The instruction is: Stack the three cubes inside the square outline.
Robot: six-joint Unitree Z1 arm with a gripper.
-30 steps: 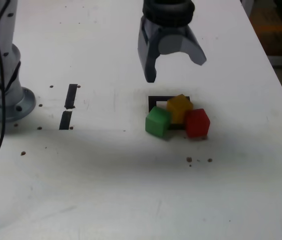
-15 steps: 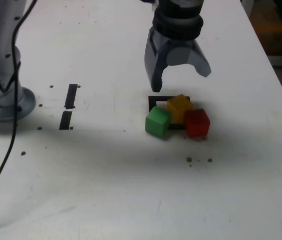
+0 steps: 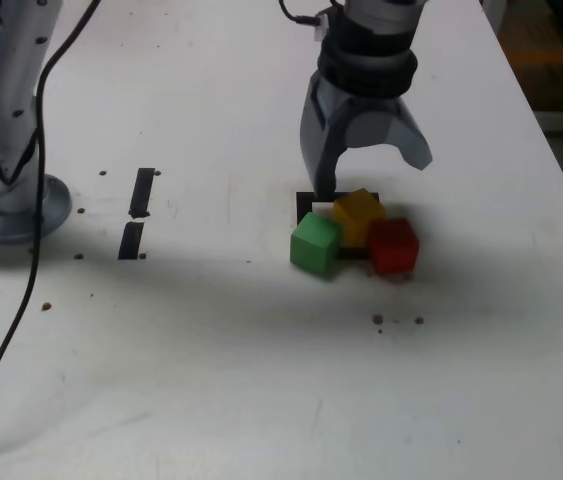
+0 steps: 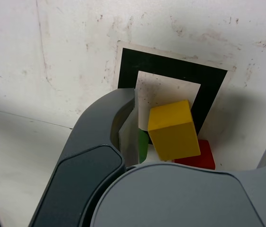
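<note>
gripper (image 3: 369, 170) wide open, empty, over the yellow cube (image 3: 358, 215).
green cube (image 3: 315, 243) at its eight o'clock, red cube (image 3: 393, 246) at four, all crowding the square outline (image 4: 170, 71).

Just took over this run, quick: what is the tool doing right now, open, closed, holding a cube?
Tool: open, holding nothing, poised above the yellow cube.

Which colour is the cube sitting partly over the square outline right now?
Yellow: the yellow cube overlaps the square outline, clearest in the wrist view.
</note>
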